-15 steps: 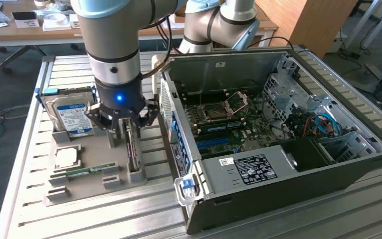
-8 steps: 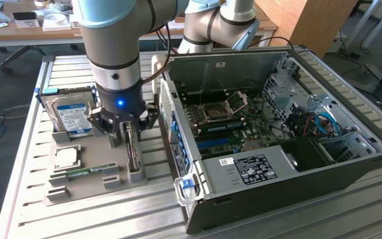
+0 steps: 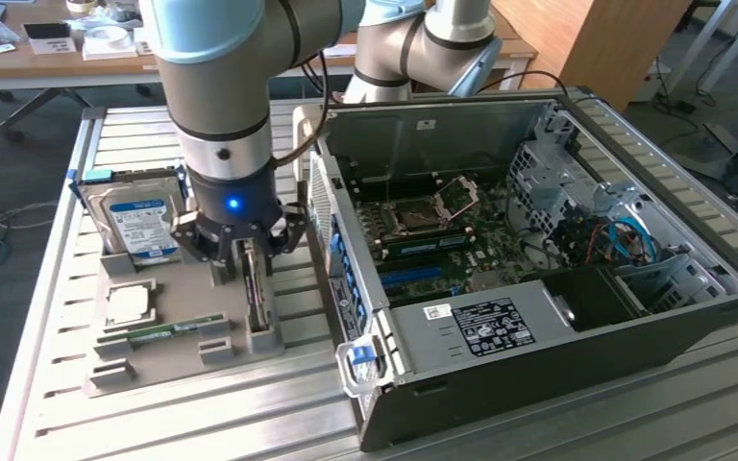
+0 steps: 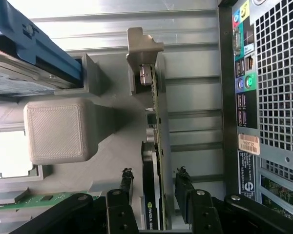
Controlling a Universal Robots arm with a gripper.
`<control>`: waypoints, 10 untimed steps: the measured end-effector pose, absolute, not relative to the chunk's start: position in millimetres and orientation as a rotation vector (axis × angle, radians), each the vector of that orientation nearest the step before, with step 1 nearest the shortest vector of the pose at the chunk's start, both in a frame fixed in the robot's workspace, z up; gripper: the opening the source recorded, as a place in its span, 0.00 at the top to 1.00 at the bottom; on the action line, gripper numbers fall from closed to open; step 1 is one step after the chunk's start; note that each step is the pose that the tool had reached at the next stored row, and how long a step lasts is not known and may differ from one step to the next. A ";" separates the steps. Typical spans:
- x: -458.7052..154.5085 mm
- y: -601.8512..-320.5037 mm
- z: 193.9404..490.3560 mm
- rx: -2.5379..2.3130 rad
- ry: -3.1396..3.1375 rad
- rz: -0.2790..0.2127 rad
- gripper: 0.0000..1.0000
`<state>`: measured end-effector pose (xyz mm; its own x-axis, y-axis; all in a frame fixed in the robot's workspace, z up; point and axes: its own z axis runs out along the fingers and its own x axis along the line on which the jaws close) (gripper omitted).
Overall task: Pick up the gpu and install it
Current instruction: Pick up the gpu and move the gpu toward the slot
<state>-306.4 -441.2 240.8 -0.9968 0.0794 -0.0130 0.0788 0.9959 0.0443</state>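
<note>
Straddling the upright gpu [image 4: 151, 161], gripper [image 4: 155, 176] partly open, no grip on it.

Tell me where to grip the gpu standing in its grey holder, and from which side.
Probably best: take the gpu by its upper edge, mid-length, coming straight down. It stands on edge in the holder, with its thin flat faces free on both sides. The open pincer straddles it, one finger facing each face.

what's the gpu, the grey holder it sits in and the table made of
gpu: dark circuit board, probably fibreglass laminate, with a pale matte metal end bracket. Holder: grey matte plastic, probably printed, given its fine ridged texture. Table: likely aluminium, ribbed slats with a dull sheen.
</note>
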 end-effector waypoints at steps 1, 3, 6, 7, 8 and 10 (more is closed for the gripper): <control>-306.4 -441.2 238.8 0.124 3.124 0.068 0.51; -306.4 -441.2 235.3 0.124 3.124 0.068 0.51; -306.4 -441.2 232.1 0.124 3.124 0.068 0.51; -306.4 -441.2 232.1 0.124 3.124 0.068 0.51; -306.4 -441.2 232.1 0.124 3.124 0.068 0.51; -306.4 -441.2 231.8 0.124 3.124 0.068 0.51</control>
<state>-306.4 -441.2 231.8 -0.9967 0.0795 -0.0130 0.0789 0.9959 0.0442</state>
